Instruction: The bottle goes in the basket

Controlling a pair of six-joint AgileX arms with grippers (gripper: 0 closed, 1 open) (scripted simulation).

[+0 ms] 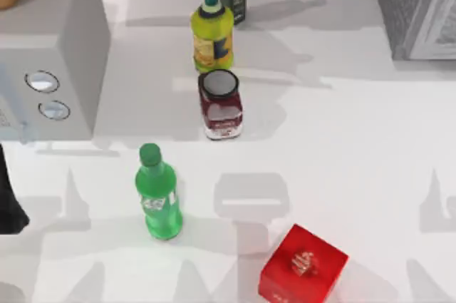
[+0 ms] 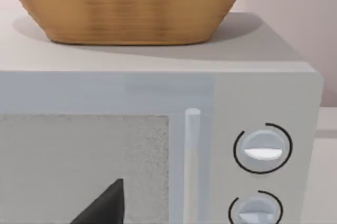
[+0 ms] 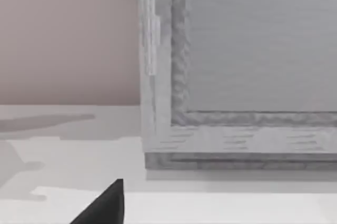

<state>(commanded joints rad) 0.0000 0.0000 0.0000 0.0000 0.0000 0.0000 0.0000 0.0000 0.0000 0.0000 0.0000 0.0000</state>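
bottle (image 1: 158, 199): bright green, green screw cap, white-marked label, upright on desk (image 1: 342, 146)
place: in front of dark red jar (image 1: 221, 105), left of red box (image 1: 303, 266)
basket (image 2: 126, 2): woven tan, on top of microwave (image 2: 263, 97)
left hand, right hand: apart

A woven basket (image 2: 126, 5) sits on top of a pale grey microwave (image 2: 263, 92), its rounded wall tan and ribbed. The microwave's front carries a speckled door window (image 2: 79, 166), an upright bar handle (image 2: 192, 166) and two round knobs (image 2: 262, 149) (one above the other). A dark fingertip (image 2: 105, 208) of the left gripper juts in close to the camera.
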